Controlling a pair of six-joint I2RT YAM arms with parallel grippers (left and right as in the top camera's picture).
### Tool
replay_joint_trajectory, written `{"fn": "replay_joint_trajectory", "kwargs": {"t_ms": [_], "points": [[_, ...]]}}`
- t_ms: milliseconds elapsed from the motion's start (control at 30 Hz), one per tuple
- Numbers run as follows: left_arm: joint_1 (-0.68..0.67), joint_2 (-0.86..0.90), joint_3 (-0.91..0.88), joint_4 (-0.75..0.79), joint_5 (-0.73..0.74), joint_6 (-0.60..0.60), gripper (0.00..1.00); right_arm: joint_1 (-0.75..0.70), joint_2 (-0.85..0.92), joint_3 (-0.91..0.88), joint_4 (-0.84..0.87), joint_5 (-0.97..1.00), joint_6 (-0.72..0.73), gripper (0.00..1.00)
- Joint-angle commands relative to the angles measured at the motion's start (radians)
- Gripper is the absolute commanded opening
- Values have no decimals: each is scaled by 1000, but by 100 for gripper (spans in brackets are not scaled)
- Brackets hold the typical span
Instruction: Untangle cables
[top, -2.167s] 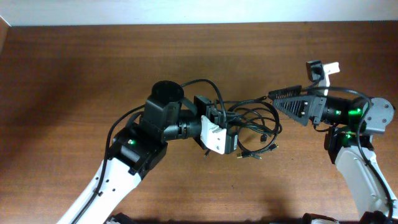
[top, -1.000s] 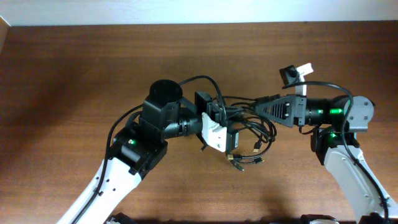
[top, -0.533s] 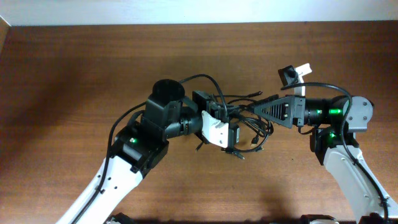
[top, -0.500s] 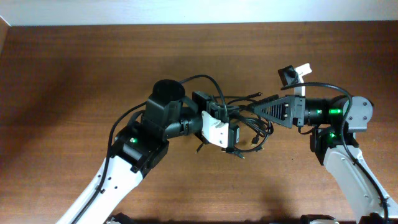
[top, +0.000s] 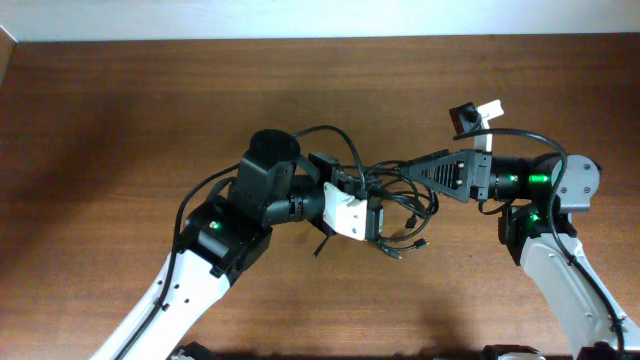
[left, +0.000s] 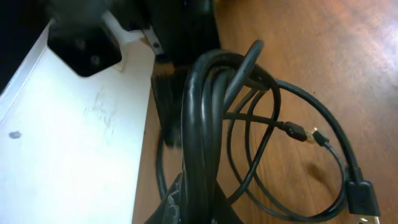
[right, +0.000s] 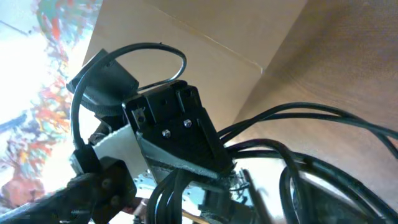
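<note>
The table (top: 120, 120) is matt, fine-grained reddish-brown wood. The cables (left: 199, 124) have smooth black rubbery sheaths with a slight sheen. The white wrist housing (left: 74, 143) is scuffed plastic.

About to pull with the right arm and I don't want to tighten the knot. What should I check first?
1. Left jaws shut on the cables: ok.
2. Right jaws reaching the tangle: ok, tips at the loops in the overhead view.
3. Right jaws open or shut: cannot tell.
4. Cables separated: not ok, looped together.
5. Plug end clear of the bundle: not ok, still among the loops.
</note>
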Motion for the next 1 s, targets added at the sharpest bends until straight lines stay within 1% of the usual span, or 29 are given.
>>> {"fn": "replay_joint_trajectory", "kwargs": {"t_ms": [0, 33, 67, 100, 233, 267, 333, 533, 600, 667, 733, 767, 833, 900, 967], "points": [[2, 11, 9, 29, -44, 9, 0, 9, 0, 11, 5, 12, -6, 15], [2, 11, 9, 39, -40, 9, 0, 9, 0, 11, 5, 13, -6, 14], [2, 11, 9, 54, -29, 9, 0, 9, 0, 11, 5, 13, -6, 18], [2, 11, 9, 63, -13, 9, 0, 9, 0, 11, 5, 13, -7, 19], [2, 11, 9, 89, 32, 9, 0, 9, 0, 11, 5, 13, -7, 19], [2, 11, 9, 92, 31, 9, 0, 9, 0, 11, 5, 12, -7, 16], [2, 11, 9, 92, 31, 9, 0, 9, 0, 11, 5, 13, -7, 5], [2, 11, 9, 31, 35, 8, 0, 8, 0, 11, 5, 45, -12, 4], [2, 11, 9, -5, 101, 8, 0, 0, 0, 11, 5, 70, -25, 4], [2, 11, 9, -28, 212, 9, 0, -24, 0, 11, 5, 85, -71, 4], [2, 11, 9, -42, 325, 9, 0, -61, 0, 11, 5, 85, -85, 4], [2, 11, 9, -45, 403, 9, 0, -97, 0, 11, 5, 84, -105, 4], [2, 11, 9, -46, 488, 9, 0, -136, 0, 11, 4, 84, -146, 4], [2, 11, 9, -48, 554, 9, 0, -169, 0, 11, 4, 84, -174, 4], [2, 11, 9, -53, 587, 9, 0, -197, 1, 11, 5, 84, -187, 4]]}}
